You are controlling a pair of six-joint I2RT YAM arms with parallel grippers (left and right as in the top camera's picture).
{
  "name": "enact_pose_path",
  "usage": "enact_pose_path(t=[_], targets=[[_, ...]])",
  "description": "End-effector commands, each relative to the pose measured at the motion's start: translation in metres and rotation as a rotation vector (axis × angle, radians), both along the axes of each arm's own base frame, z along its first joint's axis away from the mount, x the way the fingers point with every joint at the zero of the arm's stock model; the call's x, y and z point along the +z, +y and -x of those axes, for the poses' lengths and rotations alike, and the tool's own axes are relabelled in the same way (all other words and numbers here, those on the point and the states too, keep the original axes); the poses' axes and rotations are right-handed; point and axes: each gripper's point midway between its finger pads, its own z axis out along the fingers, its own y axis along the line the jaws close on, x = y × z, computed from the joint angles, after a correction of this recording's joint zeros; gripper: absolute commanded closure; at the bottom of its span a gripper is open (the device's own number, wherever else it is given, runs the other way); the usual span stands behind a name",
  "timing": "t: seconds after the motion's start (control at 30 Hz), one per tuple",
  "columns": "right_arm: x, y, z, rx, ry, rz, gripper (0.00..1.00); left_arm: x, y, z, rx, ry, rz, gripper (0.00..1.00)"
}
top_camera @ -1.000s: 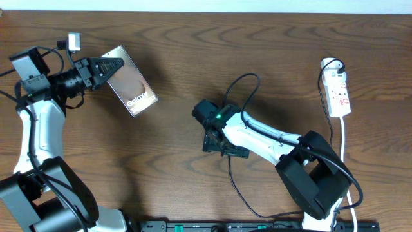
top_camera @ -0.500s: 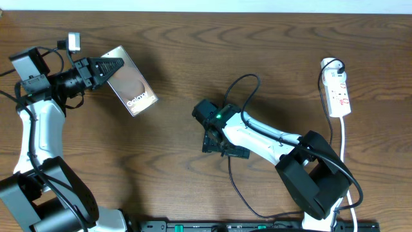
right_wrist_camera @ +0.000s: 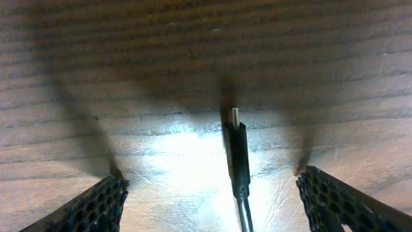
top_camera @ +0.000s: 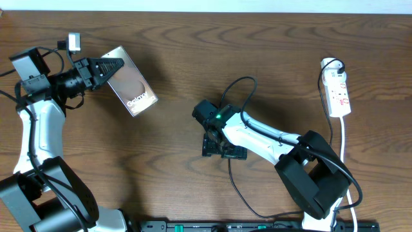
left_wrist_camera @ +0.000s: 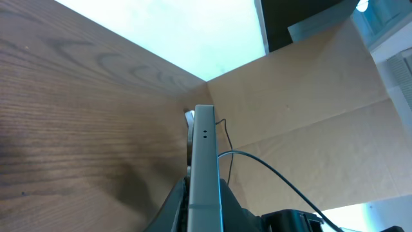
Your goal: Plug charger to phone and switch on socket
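Note:
My left gripper [top_camera: 114,67] is shut on the phone [top_camera: 131,80], a brownish slab with white "Galaxy" lettering, held on its edge at the far left. In the left wrist view the phone's thin edge [left_wrist_camera: 204,161] stands between the jaws. The charger cable [top_camera: 239,96] loops from the table's middle toward the front. Its slim black connector tip [right_wrist_camera: 236,149] lies flat on the wood between the open fingers of my right gripper [right_wrist_camera: 212,196], touching neither. My right gripper [top_camera: 222,150] points down over it. The white socket strip [top_camera: 338,94] lies at the far right.
A white cord [top_camera: 346,154] runs from the strip toward the front right edge. A tan cardboard wall [left_wrist_camera: 309,103] shows behind the phone in the left wrist view. A black rail [top_camera: 244,225] lies along the table's front edge.
My right gripper has shifted slightly toward the front over the connector. The charger cable has not moved. The left arm and phone have not moved.

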Motion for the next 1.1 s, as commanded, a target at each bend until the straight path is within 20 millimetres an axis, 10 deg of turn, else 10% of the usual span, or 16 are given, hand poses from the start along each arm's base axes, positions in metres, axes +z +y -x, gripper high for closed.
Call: enact_pose_path(t=[0.0,0.77,1.07], targets=[[-0.005,-0.005,0.0,-0.001,0.013,0.014,0.14,0.015,-0.002,0.005,-0.021,-0.046,0.001,0.93],[-0.006,-0.006,-0.008,0.013,-0.002,-0.003,0.3,0.015,-0.002,0.005,-0.021,-0.046,0.001,0.92],[-0.006,-0.006,-0.008,0.015,-0.003,-0.003,0.55,0.015,-0.001,0.005,-0.021,-0.046,0.001,0.93]])
